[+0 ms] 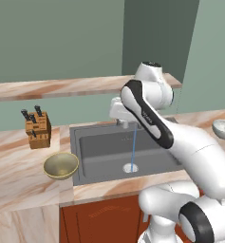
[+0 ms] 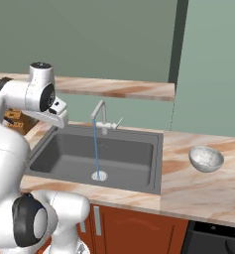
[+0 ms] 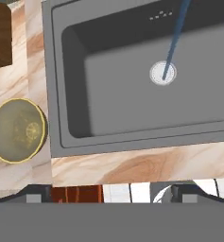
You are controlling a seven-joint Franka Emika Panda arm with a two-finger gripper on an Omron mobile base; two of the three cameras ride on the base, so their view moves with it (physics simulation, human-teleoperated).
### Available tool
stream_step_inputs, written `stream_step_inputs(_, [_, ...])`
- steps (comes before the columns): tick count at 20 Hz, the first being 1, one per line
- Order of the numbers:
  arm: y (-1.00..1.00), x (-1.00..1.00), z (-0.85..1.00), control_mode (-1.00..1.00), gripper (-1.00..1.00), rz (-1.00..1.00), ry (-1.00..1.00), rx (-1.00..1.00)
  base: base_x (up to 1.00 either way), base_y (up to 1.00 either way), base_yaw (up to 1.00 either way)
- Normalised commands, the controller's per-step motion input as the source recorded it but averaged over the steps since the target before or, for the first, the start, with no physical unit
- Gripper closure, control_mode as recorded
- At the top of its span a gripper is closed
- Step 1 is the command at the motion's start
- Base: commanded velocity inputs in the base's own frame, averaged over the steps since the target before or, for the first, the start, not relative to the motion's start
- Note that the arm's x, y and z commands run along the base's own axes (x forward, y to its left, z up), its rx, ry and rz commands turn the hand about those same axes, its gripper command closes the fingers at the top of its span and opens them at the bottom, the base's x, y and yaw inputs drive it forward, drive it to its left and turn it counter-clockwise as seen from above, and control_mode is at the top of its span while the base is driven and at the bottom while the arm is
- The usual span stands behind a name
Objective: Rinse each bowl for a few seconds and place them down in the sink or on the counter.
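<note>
**Two bowls wait on the counter, water running**

Two bowls sit on the counter (image 1: 19, 171) on opposite sides of the sink (image 1: 104, 152): the olive-gold bowl (image 1: 60, 165) just beside its left rim, the pale grey bowl (image 2: 206, 158) near its right rim. A thin stream falls from the faucet (image 2: 100, 115) onto the drain (image 2: 99, 175). The gripper (image 3: 108, 191) hangs above the sink's front left corner, fingers spread wide, holding nothing. A knife block (image 1: 37, 128) stands at the counter's back left.

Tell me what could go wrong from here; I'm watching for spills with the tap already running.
The olive-gold bowl sits close to the counter front edge, so a clumsy approach by the open gripper might push it off. The grey bowl lies far right of the sink, a long reach.
</note>
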Motion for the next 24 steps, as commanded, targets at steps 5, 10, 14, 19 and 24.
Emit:
stream_step_inputs(5, [-1.0, -0.2, 0.54, -1.0, -1.0, -0.06, 0.08, -0.03, 0.0, 0.0, 0.0])
stream_step_inputs(10, [-0.94, -0.16, 0.25, -1.0, -1.0, -0.1, 0.04, -0.08, 0.0, 0.0, 0.0])
stream_step_inputs(14, [-0.98, -0.04, 0.03, -1.0, -1.0, -0.08, 0.0, -0.13, 0.0, 0.0, 0.0])
stream_step_inputs(19, [-1.0, -0.05, 0.0, -1.0, -1.0, -0.06, 0.0, -0.13, 0.0, 0.0, 0.0])
stream_step_inputs(24, [-1.0, -0.08, 0.0, -1.0, -1.0, -0.06, -0.01, -0.09, 0.0, 0.0, 0.0])
